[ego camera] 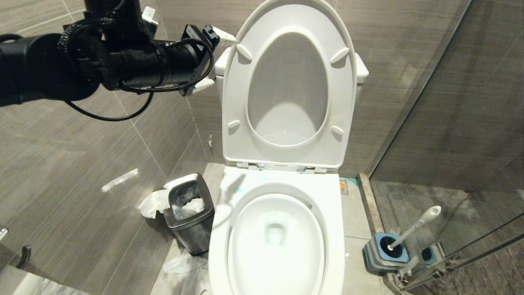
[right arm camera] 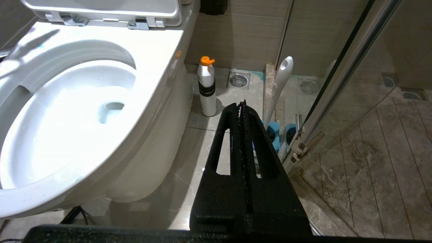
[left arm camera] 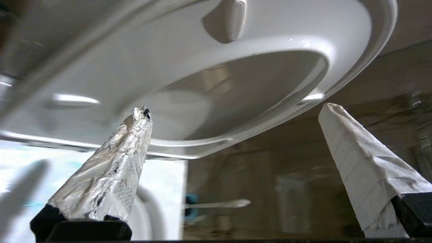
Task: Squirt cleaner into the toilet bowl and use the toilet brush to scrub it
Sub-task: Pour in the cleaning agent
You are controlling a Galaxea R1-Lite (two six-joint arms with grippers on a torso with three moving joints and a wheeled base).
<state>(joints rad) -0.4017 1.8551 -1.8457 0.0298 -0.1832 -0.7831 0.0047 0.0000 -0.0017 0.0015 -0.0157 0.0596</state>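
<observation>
A: Apparently no step is in hand: the left gripper [ego camera: 209,58] is held high beside the raised seat [ego camera: 286,88], jaws spread wide, nothing grasped.

B: The right gripper [right arm camera: 242,104] is clenched, empty. Next the toilet brush [ego camera: 415,226] must be reached, in its blue holder [ego camera: 385,254] on the tiled floor [ego camera: 355,209] beside the toilet bowl [ego camera: 275,235], by the glass shower door [ego camera: 458,123].

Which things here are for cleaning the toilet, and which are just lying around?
For the job:
- toilet bowl
- toilet brush, standing in its blue holder
- white bottle with an orange cap, probably the cleaner
- left claw, open beside the raised seat

Just lying around:
- waste bin
- crumpled paper
</observation>
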